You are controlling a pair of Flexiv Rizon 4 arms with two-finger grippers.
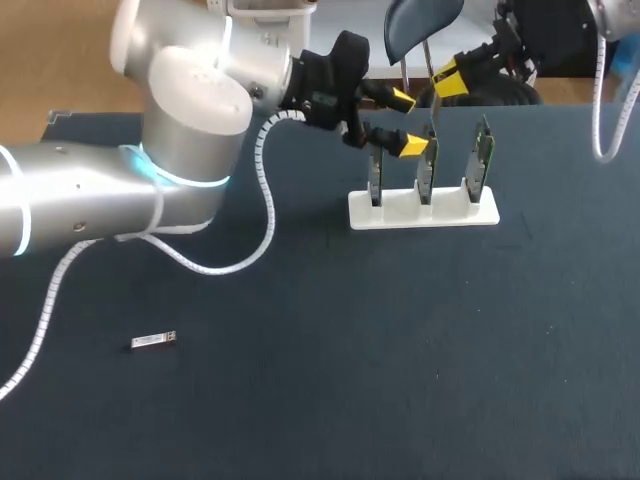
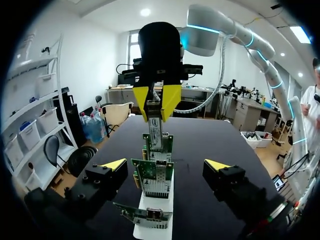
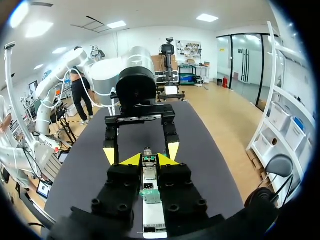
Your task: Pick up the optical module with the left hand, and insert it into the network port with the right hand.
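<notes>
My right gripper (image 1: 450, 80) hangs above the white stand (image 1: 423, 212) of three upright network cards, shut on a slim silver optical module (image 1: 436, 112) that points down at the middle card (image 1: 426, 175). The left wrist view shows that module (image 2: 154, 122) in the right gripper (image 2: 159, 100) just over the cards (image 2: 152, 175). My left gripper (image 1: 405, 124) is open and empty beside the stand's left card; its fingertips (image 2: 114, 164) straddle the row of cards. In the right wrist view the module (image 3: 148, 161) sits between my right gripper's (image 3: 149, 160) tips, with the left gripper (image 3: 141, 150) facing it.
A second optical module (image 1: 154, 341) lies flat on the dark table near the front left. The left arm's coiled white cable (image 1: 262, 200) droops over the table left of the stand. Bare tabletop (image 1: 400, 360) spreads in front of the stand.
</notes>
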